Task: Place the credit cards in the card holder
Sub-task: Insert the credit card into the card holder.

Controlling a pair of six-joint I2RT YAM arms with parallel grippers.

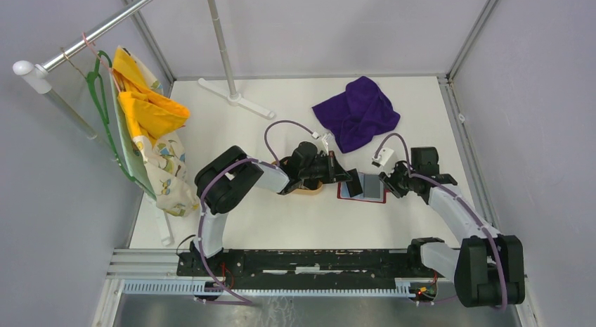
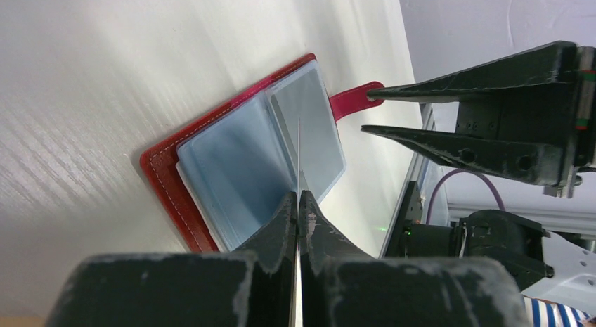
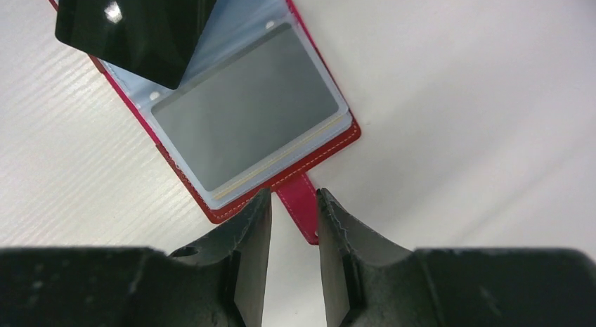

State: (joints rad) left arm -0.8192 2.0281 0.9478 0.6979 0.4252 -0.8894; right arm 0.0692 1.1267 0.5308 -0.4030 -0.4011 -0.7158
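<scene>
The card holder (image 1: 369, 191) lies open and flat on the white worktop (image 1: 281, 225), right of centre and between the two sets of jaws, with its clear plastic sleeves facing up.

1. Near edge. A black mounting rail (image 1: 309, 260) carries both arm bases. The left arm (image 1: 232, 179) reaches right and away from the rail. The right arm (image 1: 457, 207) reaches left.

2. Left jaws. They are pressed together on a black card (image 3: 133, 31), pinching one of its edges. The card is held above the left half of the holder. In the left wrist view it appears edge-on as a thin line pointing toward the fold. Whether its leading edge has entered a sleeve cannot be determined.

3. Right jaws. They are spread and sit low at the holder's right edge, one on each side of the red snap tab (image 3: 299, 207). The tab lies flat on the worktop between them. The jaws are not clamped on it.

4. Holder contents. A grey card (image 3: 246, 133) sits fully inside the top sleeve of the right half. A corner of the black card overlaps that page from above.

5. Beside the holder. A tan tray (image 1: 313, 189) lies just to the left, mostly covered by the left arm.

6. Far side. A crumpled purple cloth (image 1: 358, 112) lies beyond the holder, well apart from it. The white foot of a stand (image 1: 235, 96) rests at far centre. At far left, a green hanger (image 1: 102, 102) with a yellow garment (image 1: 147, 105) hangs from a rail.
</scene>
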